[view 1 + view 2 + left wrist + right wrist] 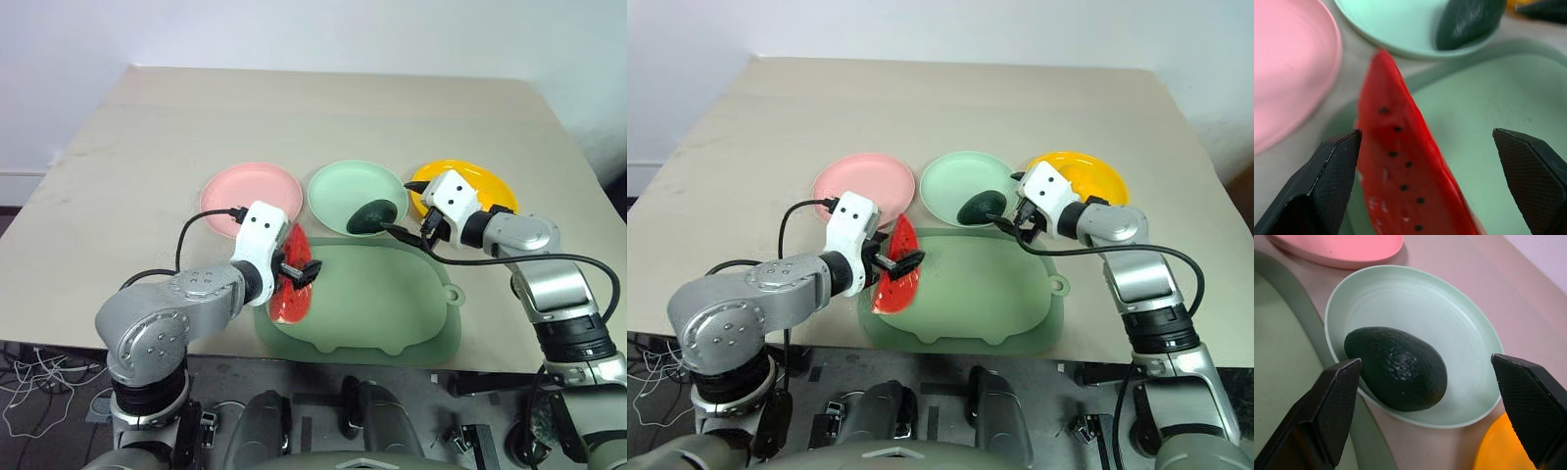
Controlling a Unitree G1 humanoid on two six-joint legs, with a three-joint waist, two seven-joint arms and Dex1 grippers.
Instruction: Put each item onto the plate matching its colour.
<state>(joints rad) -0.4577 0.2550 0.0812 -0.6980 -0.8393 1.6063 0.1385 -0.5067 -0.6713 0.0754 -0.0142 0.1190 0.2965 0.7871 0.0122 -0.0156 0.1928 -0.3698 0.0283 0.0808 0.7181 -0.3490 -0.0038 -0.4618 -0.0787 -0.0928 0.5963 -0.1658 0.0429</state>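
Note:
The red watermelon wedge (290, 291) lies on the left rim of the large green tray (392, 294), its tip pointing toward the pink plate (252, 188). My left gripper (300, 271) hovers just over the wedge, open, with its wide-spread fingers (1327, 181) on either side of the red flesh (1400, 166). The dark green avocado (1398, 369) rests inside the mint green plate (343, 186), against its near rim. My right gripper (409, 233) is open right beside the avocado, holding nothing. Behind that gripper sits the yellow-orange plate (485, 181).
The three plates stand in a row across the middle of the beige table (294, 108), just beyond the tray. The tray has a small tab (452, 293) on its right side and reaches nearly to the table's front edge. Cables trail from both wrists.

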